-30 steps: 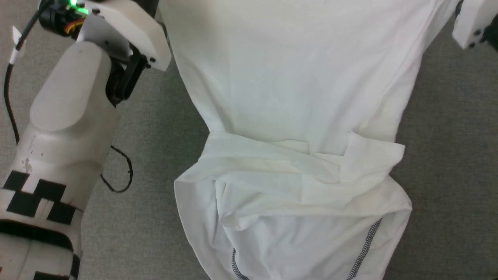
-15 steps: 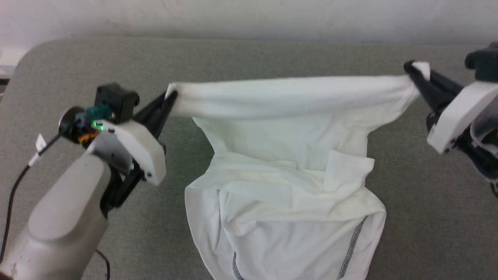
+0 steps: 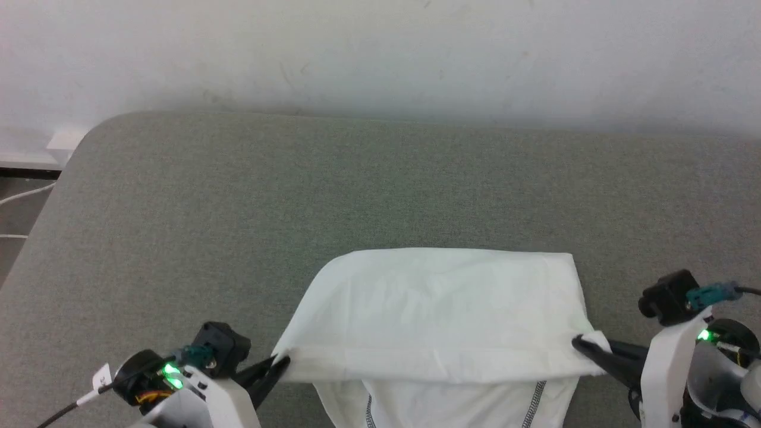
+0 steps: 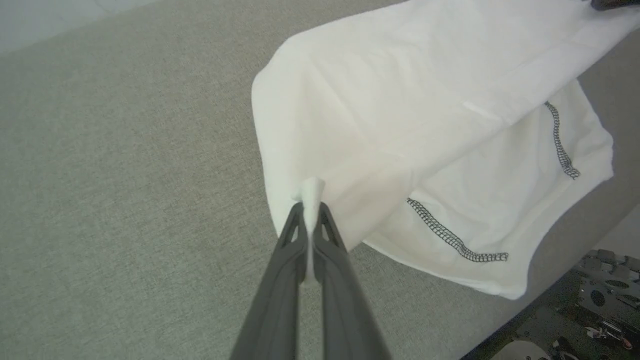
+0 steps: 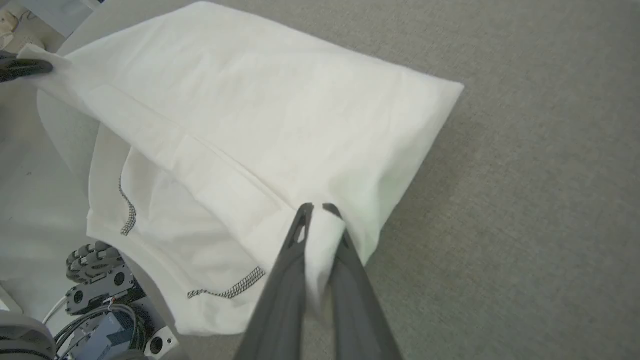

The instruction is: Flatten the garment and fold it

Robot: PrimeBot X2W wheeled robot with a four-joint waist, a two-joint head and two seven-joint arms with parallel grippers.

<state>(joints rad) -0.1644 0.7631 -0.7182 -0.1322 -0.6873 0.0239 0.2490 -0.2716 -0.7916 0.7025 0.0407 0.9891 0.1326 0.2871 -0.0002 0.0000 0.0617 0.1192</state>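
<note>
The shirt (image 3: pixel 440 303) sits at bottom centre of the head view. Its held edge is pulled taut left to right between my 2 grippers. My left gripper (image 3: pixel 279 365) is clenched on the left corner and my right gripper (image 3: pixel 579 345) on the right corner. Open grey surface (image 3: pixel 238 208) stretches above the shirt to the far edge.

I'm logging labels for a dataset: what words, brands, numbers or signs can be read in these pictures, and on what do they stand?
No text can be read.
The white thin shirt with dark zigzag stitching bears no visible print or label.
The small white cable tag at the head view's lower left is too small to read.
</note>
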